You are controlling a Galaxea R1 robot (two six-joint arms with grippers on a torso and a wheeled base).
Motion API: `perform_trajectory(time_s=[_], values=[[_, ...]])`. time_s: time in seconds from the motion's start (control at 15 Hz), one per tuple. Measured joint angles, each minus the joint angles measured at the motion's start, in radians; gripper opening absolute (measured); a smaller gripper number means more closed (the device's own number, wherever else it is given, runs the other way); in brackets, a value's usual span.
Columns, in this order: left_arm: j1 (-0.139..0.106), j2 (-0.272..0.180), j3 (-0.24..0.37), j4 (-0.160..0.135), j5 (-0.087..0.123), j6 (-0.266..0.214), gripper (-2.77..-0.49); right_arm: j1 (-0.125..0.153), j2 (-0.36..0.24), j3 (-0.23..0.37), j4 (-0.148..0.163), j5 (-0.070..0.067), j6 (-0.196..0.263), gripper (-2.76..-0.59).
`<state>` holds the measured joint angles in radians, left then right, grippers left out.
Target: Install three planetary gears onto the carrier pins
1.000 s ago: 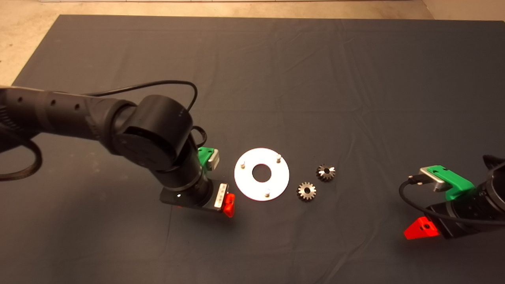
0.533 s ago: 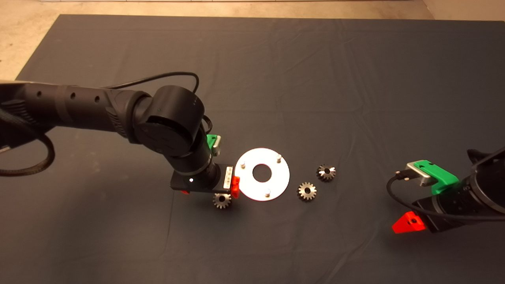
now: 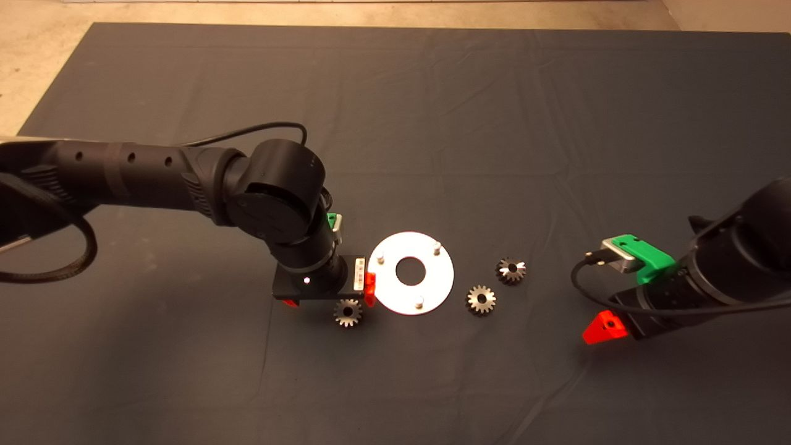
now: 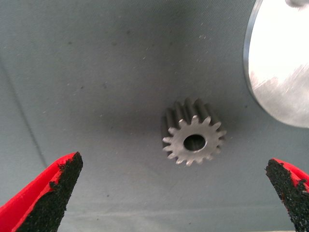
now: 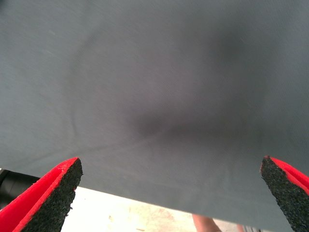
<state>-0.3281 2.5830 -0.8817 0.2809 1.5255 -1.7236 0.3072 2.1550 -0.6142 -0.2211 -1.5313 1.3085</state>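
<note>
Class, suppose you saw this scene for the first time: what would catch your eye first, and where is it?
The white disc with three bare carrier pins gleams mid-mat. The left gripper hangs open beside it, above one gear; two more gears lie on the disc's other side. The right gripper, also open, waits at the mat's edge.

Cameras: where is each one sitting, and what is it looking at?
Head view: above, looking down at the mat, disc, three gears, both arms.
Left wrist view: on the left arm, looking at one gear between the open left hand; head view shows that gear too.
Right wrist view: on the right arm, open right hand over bare mat.
</note>
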Motion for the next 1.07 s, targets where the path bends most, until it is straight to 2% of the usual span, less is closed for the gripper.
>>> perform_trajectory(time_s=[0.27,0.53,0.87,1.07], values=[[0.038,0.011,-0.016,0.004,0.000,-0.001,-0.51,0.000,0.035,-0.016,0.000,0.000,0.000,-0.60],[0.084,0.019,-0.023,0.024,0.000,0.004,-0.51,-0.003,0.048,-0.018,0.000,0.001,0.000,-0.60],[0.093,0.061,-0.033,0.058,0.000,0.011,-0.51,-0.003,0.051,-0.019,0.000,0.001,0.000,-0.60],[0.098,0.086,-0.049,0.069,-0.001,0.035,-0.51,-0.003,0.053,-0.019,0.000,0.000,0.000,-0.60]])
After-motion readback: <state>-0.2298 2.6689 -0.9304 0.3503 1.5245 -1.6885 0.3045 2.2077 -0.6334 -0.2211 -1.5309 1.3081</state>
